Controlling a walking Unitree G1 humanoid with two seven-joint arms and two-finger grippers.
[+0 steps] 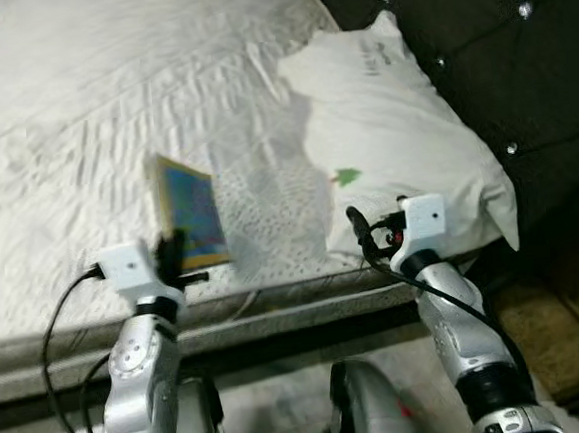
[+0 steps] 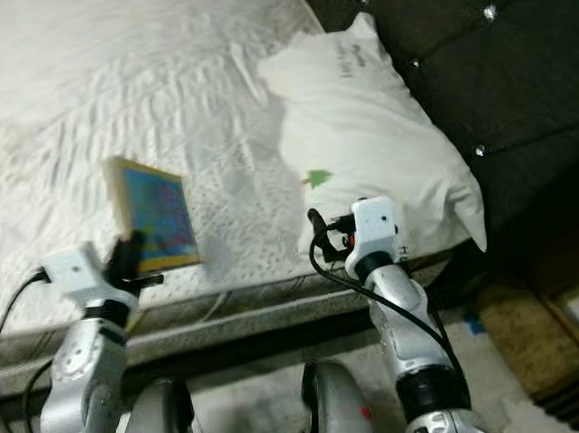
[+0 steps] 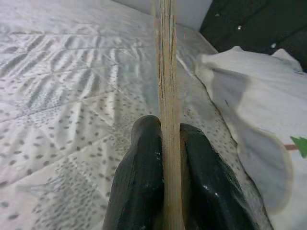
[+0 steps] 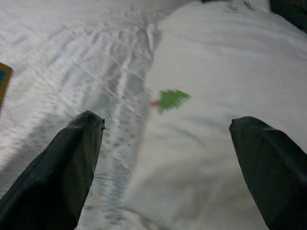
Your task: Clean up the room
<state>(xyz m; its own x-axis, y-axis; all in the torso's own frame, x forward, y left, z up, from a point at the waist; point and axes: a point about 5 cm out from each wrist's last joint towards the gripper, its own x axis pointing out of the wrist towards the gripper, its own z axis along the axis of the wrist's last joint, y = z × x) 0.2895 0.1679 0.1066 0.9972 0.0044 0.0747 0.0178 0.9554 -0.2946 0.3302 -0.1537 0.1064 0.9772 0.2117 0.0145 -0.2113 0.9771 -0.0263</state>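
Observation:
My left gripper [image 1: 175,254] is shut on a thin book [image 1: 189,211] with a blue and yellow cover, held upright on its edge above the near edge of the white bed [image 1: 111,110]. In the left wrist view the book [image 3: 167,96] runs edge-on between the two black fingers [image 3: 139,182]. My right gripper [image 1: 363,229] is open, hovering at the near side of a white pillow [image 1: 393,128] with a small green tree mark [image 4: 171,99]. Its fingers [image 4: 57,177] stand wide apart with nothing between them.
A dark tufted headboard [image 1: 487,50] rises to the right of the pillow. A brown wooden piece of furniture stands at the right, beside the bed. The bed's front edge [image 1: 277,308] runs just ahead of my arms.

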